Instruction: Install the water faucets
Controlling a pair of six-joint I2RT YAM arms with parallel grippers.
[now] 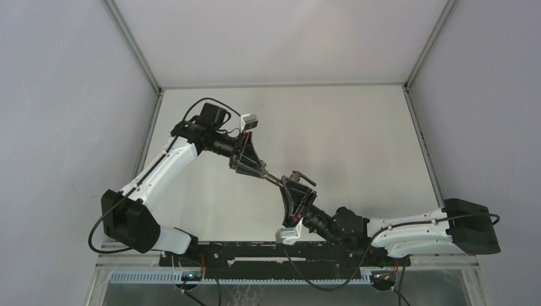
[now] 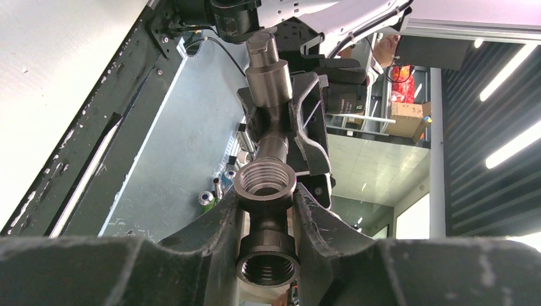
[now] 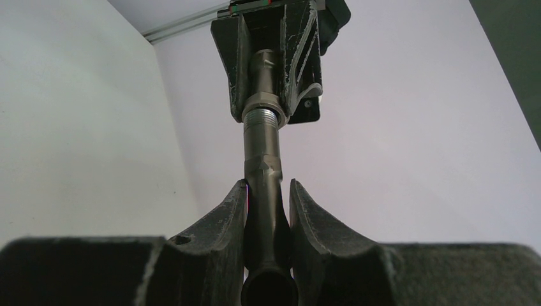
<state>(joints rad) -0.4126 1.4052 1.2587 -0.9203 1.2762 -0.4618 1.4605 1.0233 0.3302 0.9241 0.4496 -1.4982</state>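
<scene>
Both grippers meet above the table's middle. My left gripper (image 1: 258, 171) (image 2: 265, 199) is shut on the short stubby fitting (image 2: 265, 220), a grey-brown piece with threaded openings. My right gripper (image 1: 288, 187) (image 3: 266, 190) is shut on the slim faucet stem (image 3: 263, 191) (image 2: 268, 80). The stem's threaded end (image 3: 261, 118) sits at the mouth of the fitting (image 3: 262, 70), in line with it. The two parts (image 1: 274, 180) form one short bar between the grippers. The thin lever handle (image 1: 303, 177) sticks out by the right gripper.
The white table (image 1: 357, 146) is walled by grey panels left, right and behind. A black rail (image 1: 268, 252) with the arm bases runs along the near edge. Cables (image 1: 191, 111) loop over the left arm.
</scene>
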